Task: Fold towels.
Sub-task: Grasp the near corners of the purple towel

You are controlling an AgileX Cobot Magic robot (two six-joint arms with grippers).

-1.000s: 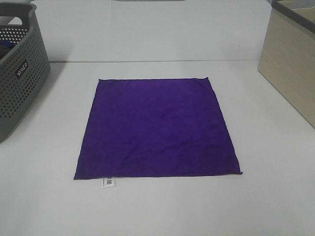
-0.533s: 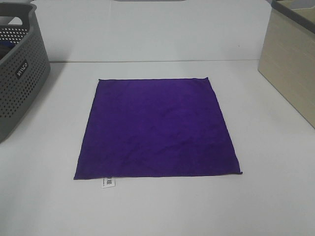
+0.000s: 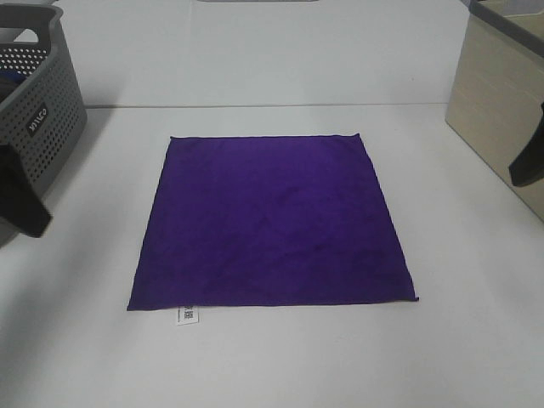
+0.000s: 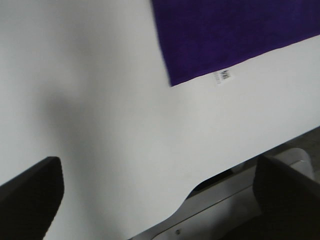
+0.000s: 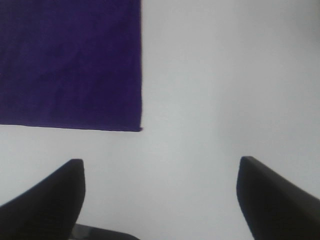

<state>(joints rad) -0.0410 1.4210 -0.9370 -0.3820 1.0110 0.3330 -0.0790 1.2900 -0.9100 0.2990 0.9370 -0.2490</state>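
At view edges, left fingers (image 3: 21,200), right fingers (image 3: 529,161) cut off; towel (image 3: 272,223) flat.

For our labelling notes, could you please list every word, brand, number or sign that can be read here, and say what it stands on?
On the grey basket: white brand lettering on its side wall, too small and slanted to read reliably.
On the white tag at the purple towel hem: dark print, too small to read, and blurred in the left wrist view as well.
No other text shows.
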